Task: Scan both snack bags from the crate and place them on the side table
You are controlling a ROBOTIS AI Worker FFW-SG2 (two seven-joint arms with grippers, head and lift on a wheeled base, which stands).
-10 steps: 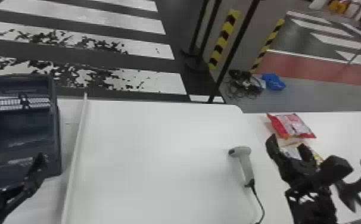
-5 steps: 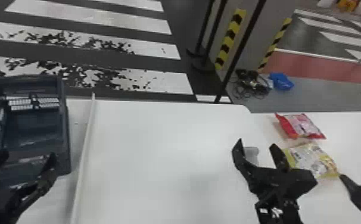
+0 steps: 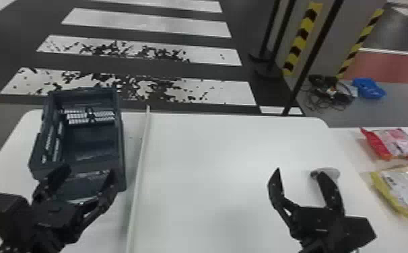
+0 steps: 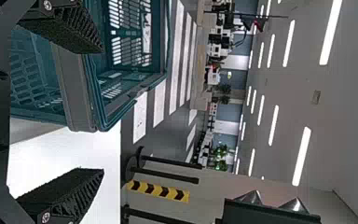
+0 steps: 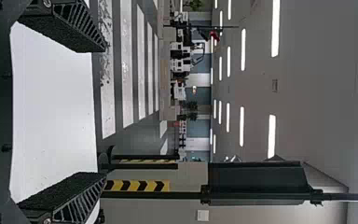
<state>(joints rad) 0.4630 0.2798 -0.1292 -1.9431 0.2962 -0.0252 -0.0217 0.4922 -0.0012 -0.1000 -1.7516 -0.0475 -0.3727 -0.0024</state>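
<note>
Two snack bags lie on the side table at the right: a red one (image 3: 395, 144) farther back and a yellow one (image 3: 403, 190) nearer. My right gripper (image 3: 299, 173) stands open over the white table's right part, its right finger partly in front of the grey scanner (image 3: 332, 173). In the right wrist view, nothing is between the right gripper's (image 5: 105, 112) fingers. At the left, my left gripper (image 3: 89, 170) is open over the near end of the dark crate (image 3: 122, 151), whose visible inside holds nothing. The left gripper (image 4: 103, 112) has the crate (image 4: 79, 93) beside its upper finger.
A pale raised strip (image 3: 139, 168) runs front to back across the white table (image 3: 213, 161), between the crate and the scanner. Black poles (image 3: 311, 57) and a striped pillar stand behind the table. Cables (image 3: 329, 92) and a blue item (image 3: 368, 88) lie on the floor.
My right gripper has moved left, away from the side table and the yellow bag, uncovering that bag. The head view has turned left, showing more of the crate and the left arm.
</note>
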